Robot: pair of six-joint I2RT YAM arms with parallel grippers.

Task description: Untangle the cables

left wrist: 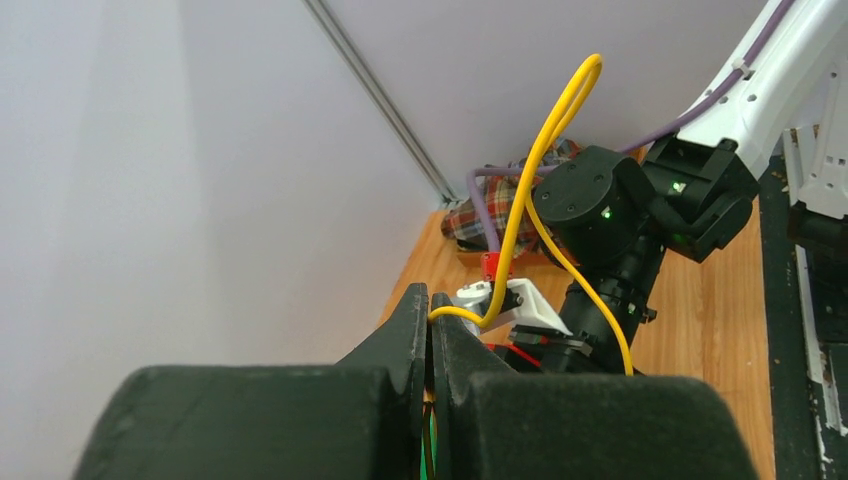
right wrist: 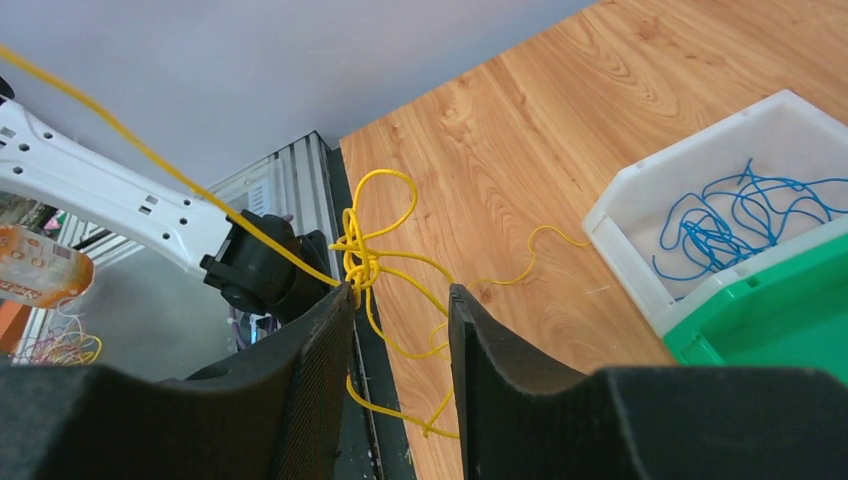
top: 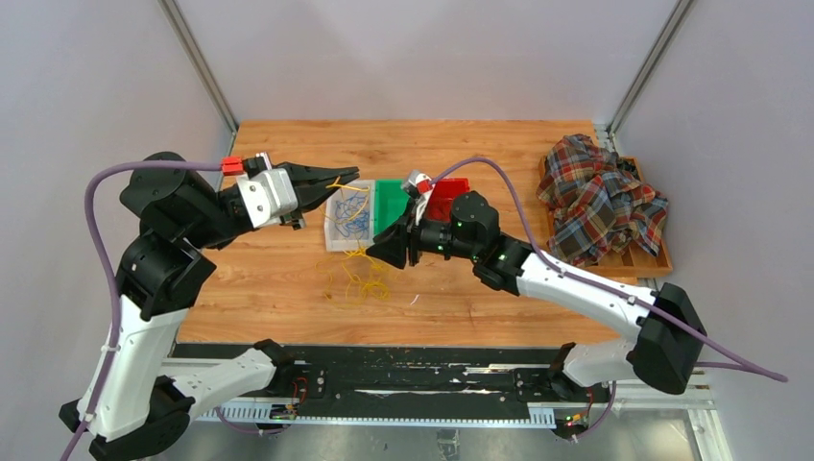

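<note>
Yellow thread-like cable (top: 365, 277) is lying tangled at six o'clock of the white plastic bin (top: 333, 230); left claw (left wrist: 430, 300) is pinching its strand, right claw (right wrist: 400, 295) is standing apart; untangling is looking mostly unfinished.

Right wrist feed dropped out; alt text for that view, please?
The right end effector hangs open over a knotted thin yellow cable and the wooden table. At the picture's right, a white plastic bin holds thin blue cables beside a green bin.

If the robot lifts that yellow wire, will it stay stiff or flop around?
Probably floppy: the yellow cable curves in a loose loop from the shut left gripper. It will likely snag too, since a knot bunches it.
</note>
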